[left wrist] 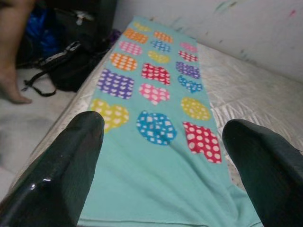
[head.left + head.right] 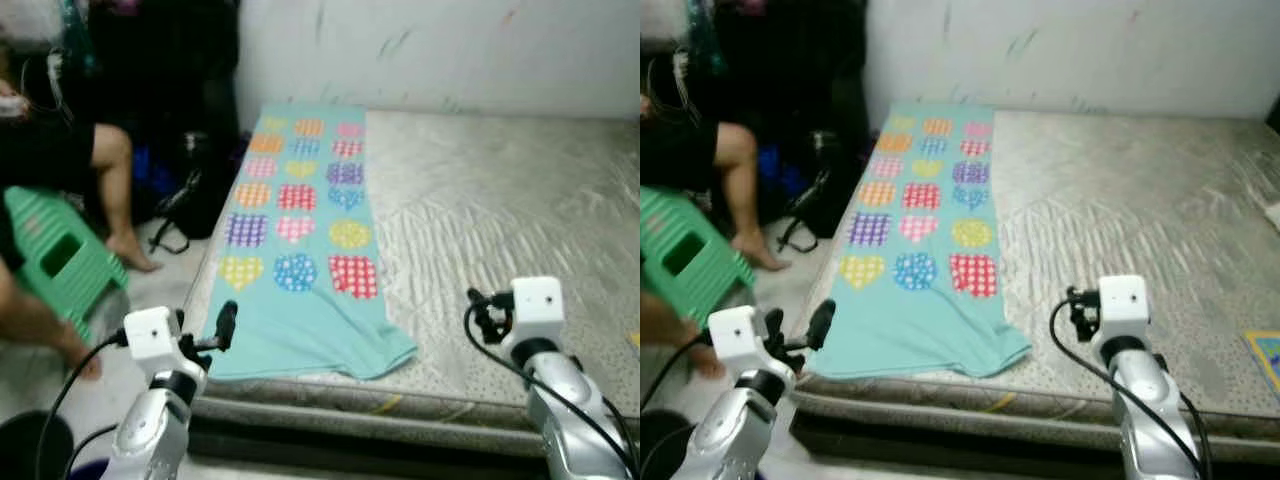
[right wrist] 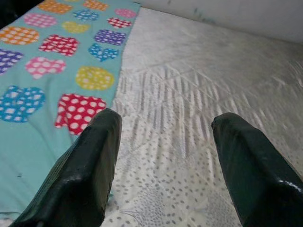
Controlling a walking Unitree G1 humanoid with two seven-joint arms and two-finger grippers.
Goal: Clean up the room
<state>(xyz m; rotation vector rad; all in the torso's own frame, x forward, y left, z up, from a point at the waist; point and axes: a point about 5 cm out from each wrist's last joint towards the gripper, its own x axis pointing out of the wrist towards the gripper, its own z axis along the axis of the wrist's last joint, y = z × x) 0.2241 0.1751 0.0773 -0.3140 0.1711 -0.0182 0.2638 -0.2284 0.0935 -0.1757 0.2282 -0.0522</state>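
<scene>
A bare mattress [image 2: 500,230] lies before me, a teal blanket [image 2: 300,300] spread along its left side. It looks light, soft and floppy; I'd pinch its near hem. My left gripper [image 1: 161,142] and right gripper [image 3: 163,137] hover spread, empty.

Blanket [image 2: 300,240] on mattress [image 2: 500,220], along left edge

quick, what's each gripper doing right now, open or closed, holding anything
Left gripper: open, empty, held over the teal blanket.
Right gripper: open, empty, over the mattress.
</scene>
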